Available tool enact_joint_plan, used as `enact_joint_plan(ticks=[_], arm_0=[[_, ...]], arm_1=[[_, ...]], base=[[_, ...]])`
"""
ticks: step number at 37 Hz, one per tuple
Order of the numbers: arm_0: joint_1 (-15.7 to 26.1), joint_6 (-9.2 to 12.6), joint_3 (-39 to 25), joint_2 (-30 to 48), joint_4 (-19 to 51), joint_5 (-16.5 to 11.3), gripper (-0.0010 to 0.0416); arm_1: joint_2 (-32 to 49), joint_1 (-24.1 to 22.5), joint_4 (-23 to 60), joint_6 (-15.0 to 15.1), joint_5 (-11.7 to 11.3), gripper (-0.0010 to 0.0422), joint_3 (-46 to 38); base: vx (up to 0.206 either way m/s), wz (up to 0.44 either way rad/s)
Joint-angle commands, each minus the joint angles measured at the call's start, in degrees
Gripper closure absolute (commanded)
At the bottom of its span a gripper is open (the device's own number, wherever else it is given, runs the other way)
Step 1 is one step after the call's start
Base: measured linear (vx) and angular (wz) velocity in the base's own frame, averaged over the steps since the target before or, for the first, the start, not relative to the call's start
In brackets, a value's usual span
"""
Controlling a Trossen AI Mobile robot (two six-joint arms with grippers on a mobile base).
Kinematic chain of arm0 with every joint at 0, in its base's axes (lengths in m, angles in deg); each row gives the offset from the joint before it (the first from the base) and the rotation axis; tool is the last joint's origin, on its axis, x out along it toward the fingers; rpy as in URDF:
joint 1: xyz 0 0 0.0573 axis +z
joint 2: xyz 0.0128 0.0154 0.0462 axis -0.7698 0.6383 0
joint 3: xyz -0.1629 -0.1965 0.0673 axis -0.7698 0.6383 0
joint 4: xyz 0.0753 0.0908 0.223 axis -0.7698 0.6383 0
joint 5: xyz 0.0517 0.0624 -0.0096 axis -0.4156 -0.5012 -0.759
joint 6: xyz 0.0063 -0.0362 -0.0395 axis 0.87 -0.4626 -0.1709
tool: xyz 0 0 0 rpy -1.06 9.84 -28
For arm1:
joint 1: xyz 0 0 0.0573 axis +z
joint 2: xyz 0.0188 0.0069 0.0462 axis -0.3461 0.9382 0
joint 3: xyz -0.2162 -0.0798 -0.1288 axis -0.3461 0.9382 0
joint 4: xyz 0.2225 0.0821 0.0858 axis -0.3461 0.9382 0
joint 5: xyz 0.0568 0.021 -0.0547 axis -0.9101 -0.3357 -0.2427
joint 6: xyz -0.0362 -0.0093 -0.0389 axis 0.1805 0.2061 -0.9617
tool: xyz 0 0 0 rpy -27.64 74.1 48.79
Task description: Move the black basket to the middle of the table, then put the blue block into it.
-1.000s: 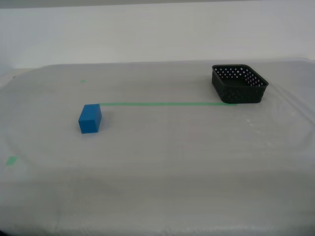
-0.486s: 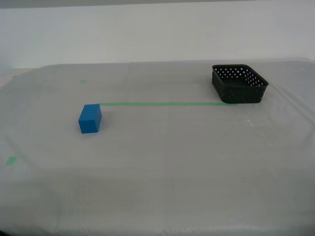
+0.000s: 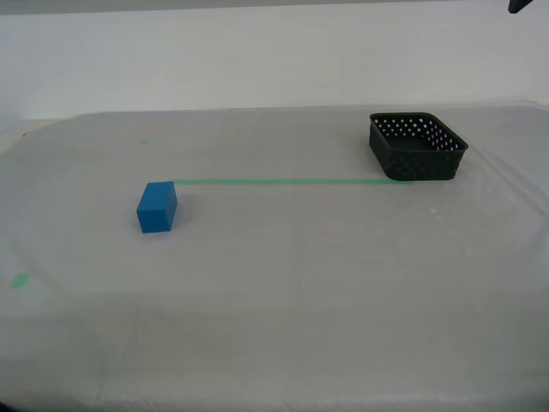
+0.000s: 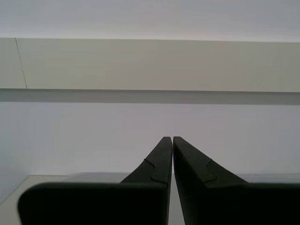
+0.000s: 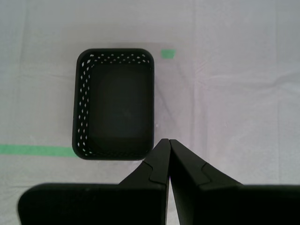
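The table (image 3: 283, 283) is wide open between the blue block (image 3: 157, 207) and the black basket (image 3: 417, 147), which sit well apart. My first gripper (image 5: 168, 142) hangs above the basket's open top with its tips together. Nothing sits inside.

Even, bright, diffuse light, faint shadows, and all views slightly soft and washed out.

We see the table (image 3: 283, 283) covered in whitish, translucent sheeting with a soft, slightly wrinkled sheen; thin green tape (image 3: 283, 181) lies flat and matt on it. The black basket (image 3: 418, 148) looks like hard plastic, dull-finished, its walls perforated. The blue block (image 3: 156, 207) has plain matt faces. Our fingers (image 5: 187, 168) appear smooth matt black.
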Motion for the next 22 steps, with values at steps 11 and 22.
enact_joint_plan(ticks=[11, 22], arm_0=[[1.03, 2.32, -10.03, 7.5, 9.49, -4.04, 0.0406], [1.2, 3.15, -16.94, 15.63, 14.75, -4.48, 0.0406]], arm_1=[[-0.02, 0.0, -0.26, 0.11, -0.04, 0.0412, -0.02], [-0.02, -0.02, -0.24, 0.11, -0.04, 0.0412, -0.02]], base=[[0.0, 0.0], [0.0, 0.0]])
